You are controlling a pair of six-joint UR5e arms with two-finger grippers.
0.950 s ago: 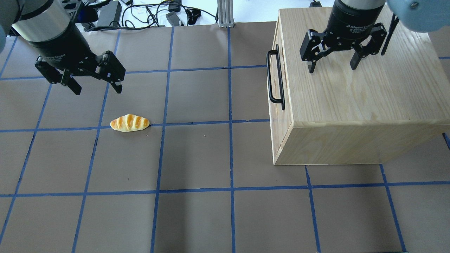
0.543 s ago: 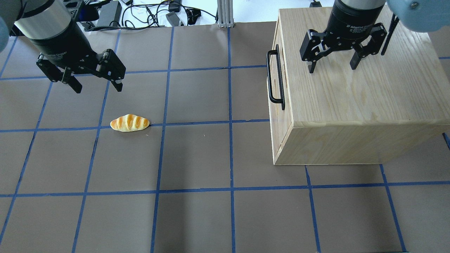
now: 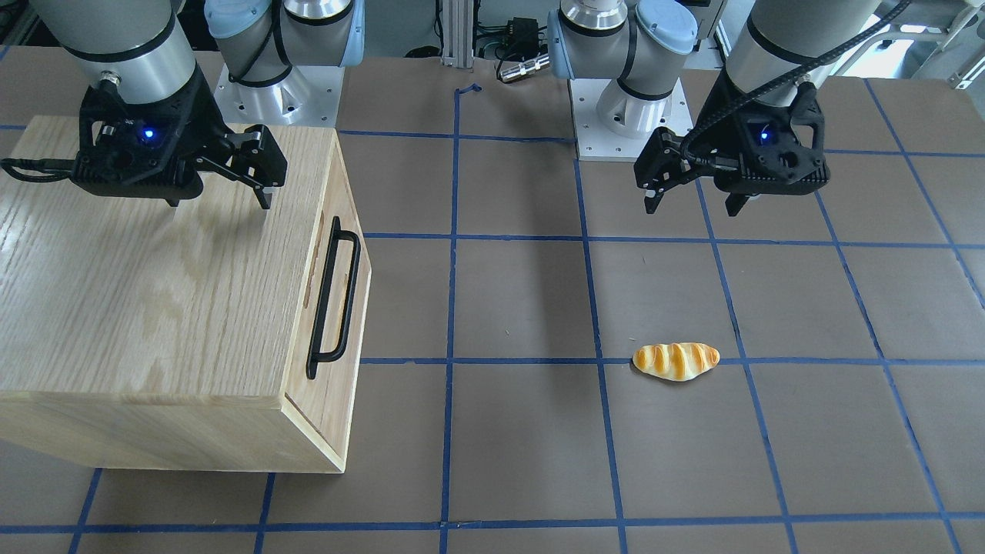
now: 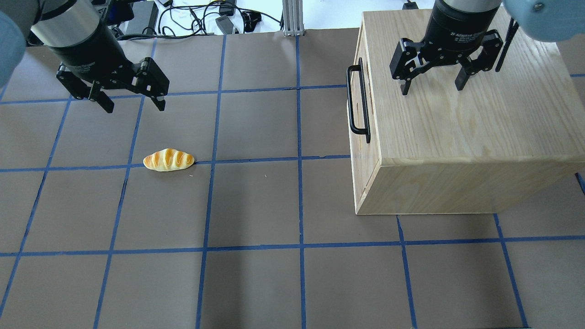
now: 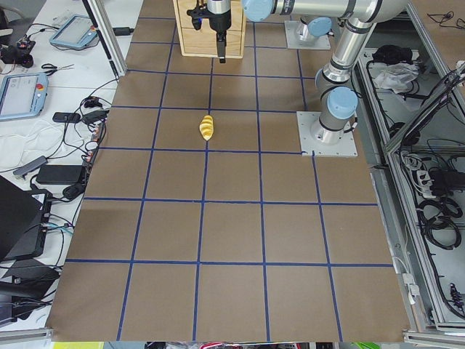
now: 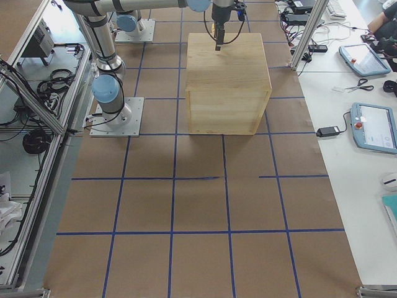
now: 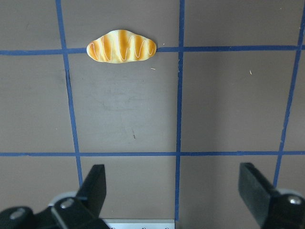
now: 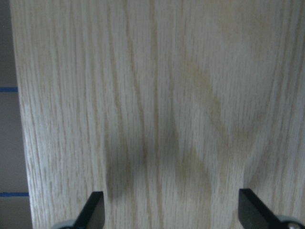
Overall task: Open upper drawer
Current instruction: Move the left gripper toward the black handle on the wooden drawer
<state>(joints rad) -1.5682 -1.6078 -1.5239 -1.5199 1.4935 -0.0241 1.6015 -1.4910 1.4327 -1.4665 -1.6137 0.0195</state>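
Observation:
The light-wood cabinet (image 4: 457,119) stands at the right of the overhead view, its front facing the table's middle. The upper drawer (image 3: 326,296) is shut flush, and its long black bar handle (image 4: 358,101) (image 3: 333,298) is free. My right gripper (image 4: 432,89) (image 3: 219,201) hangs open and empty over the cabinet's top, behind the front edge; the right wrist view shows only wood grain between its fingers (image 8: 95,210). My left gripper (image 4: 135,107) (image 3: 690,208) is open and empty above the table at the far left, well away from the cabinet.
A toy bread roll (image 4: 168,160) (image 7: 121,46) lies on the brown table, near side of the left gripper. Blue tape lines grid the table (image 4: 256,205). Cables and power bricks (image 4: 201,18) lie beyond the far edge.
My left gripper has moved toward the far edge and slightly right, away from the bread roll. The right gripper, the cabinet and the drawer have not moved.

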